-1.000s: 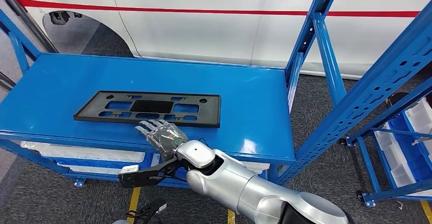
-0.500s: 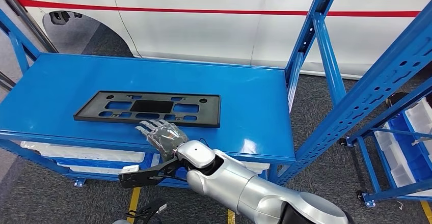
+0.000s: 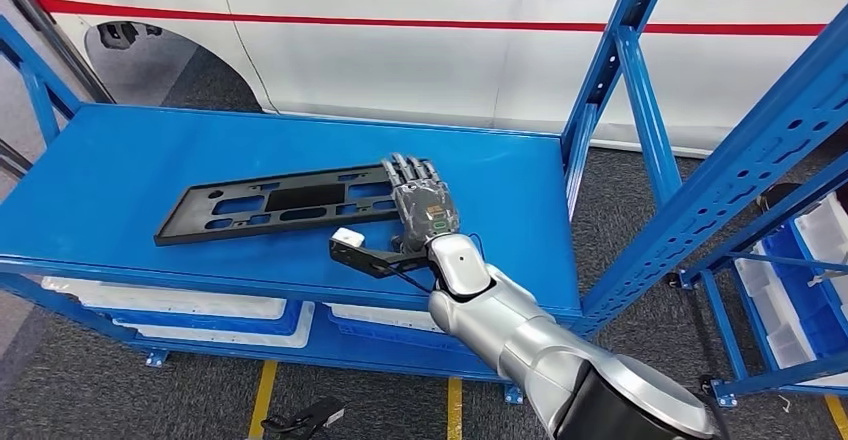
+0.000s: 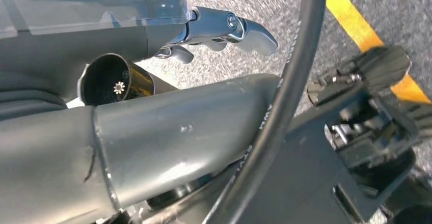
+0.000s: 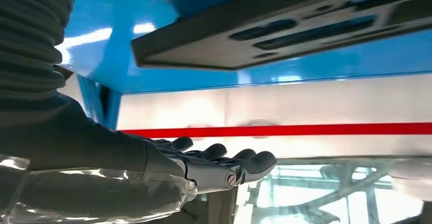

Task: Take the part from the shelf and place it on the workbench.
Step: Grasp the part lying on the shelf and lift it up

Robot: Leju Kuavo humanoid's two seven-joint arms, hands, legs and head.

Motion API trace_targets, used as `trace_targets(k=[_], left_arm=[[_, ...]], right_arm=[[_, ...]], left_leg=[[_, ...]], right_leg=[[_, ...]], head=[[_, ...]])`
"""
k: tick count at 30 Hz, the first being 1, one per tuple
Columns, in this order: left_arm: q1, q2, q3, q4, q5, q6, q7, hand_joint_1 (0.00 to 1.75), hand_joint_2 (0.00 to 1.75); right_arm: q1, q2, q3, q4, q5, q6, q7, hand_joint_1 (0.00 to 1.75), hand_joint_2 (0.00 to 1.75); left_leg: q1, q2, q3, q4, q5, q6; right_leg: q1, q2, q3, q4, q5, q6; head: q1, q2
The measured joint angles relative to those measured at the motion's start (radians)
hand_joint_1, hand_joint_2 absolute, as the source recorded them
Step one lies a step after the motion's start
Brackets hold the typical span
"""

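The right hand's dark fingers [image 3: 412, 170] lie straight and side by side, gripping nothing, over the right end of the flat black perforated plastic plate [image 3: 275, 203]. The right hand [image 3: 424, 205] sits at frame centre. The plate lies slightly skewed on the glossy blue metal workbench [image 3: 130, 160], centre-left. The left hand is open and empty.

The right hand [image 5: 204, 165] is stretched out flat, fingers [image 5: 254, 160] together and holding nothing. The black part [image 5: 265, 35] lies on the blue bench [image 5: 153, 10], apart from the hand. Beyond the bench stands a white car [image 5: 305, 107] with a red stripe [image 5: 305, 130].
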Motion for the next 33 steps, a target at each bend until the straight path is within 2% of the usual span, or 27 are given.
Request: trace_targets(k=[10,14,18,22,33], left_arm=[[0.0,0.001,0.0,0.0,0.023,-0.009,-0.003,0.0,0.0],[0.0,0.004,0.001,0.0,0.026,-0.008,-0.006,0.0,0.0],[0.001,0.008,0.001,0.0,0.021,-0.008,-0.01,0.0,0.0],[0.001,0.008,0.001,0.0,0.012,-0.007,-0.015,0.0,0.0],[-0.005,-0.002,-0.001,0.0,-0.022,-0.027,-0.029,0.0,0.0]], right_arm=[[-0.002,-0.014,-0.052,0.036,0.029,0.004,-0.003,0.0,1.75],[-0.002,-0.014,-0.061,0.043,0.041,0.043,-0.033,0.0,0.0],[-0.002,-0.006,-0.066,0.044,0.051,0.082,-0.063,0.0,0.0],[0.0,0.017,-0.068,0.042,0.07,0.107,-0.075,0.0,1.75],[0.022,0.047,-0.068,-0.035,0.083,0.168,-0.032,0.0,1.75]], left_leg=[[0.0,0.0,0.0,0.0,0.0,0.0],[0.0,0.0,0.0,0.0,0.0,0.0],[0.0,0.0,0.0,0.0,0.0,0.0],[0.0,0.0,0.0,0.0,0.0,0.0],[0.0,0.0,0.0,0.0,0.0,0.0]], right_leg=[[0.0,0.0,0.0,0.0,0.0,0.0],[0.0,0.0,0.0,0.0,0.0,0.0],[0.0,0.0,0.0,0.0,0.0,0.0],[0.0,0.0,0.0,0.0,0.0,0.0],[0.0,0.0,0.0,0.0,0.0,0.0]], head=[[0.0,0.0],[0.0,0.0],[0.0,0.0],[0.0,0.0],[0.0,0.0]])
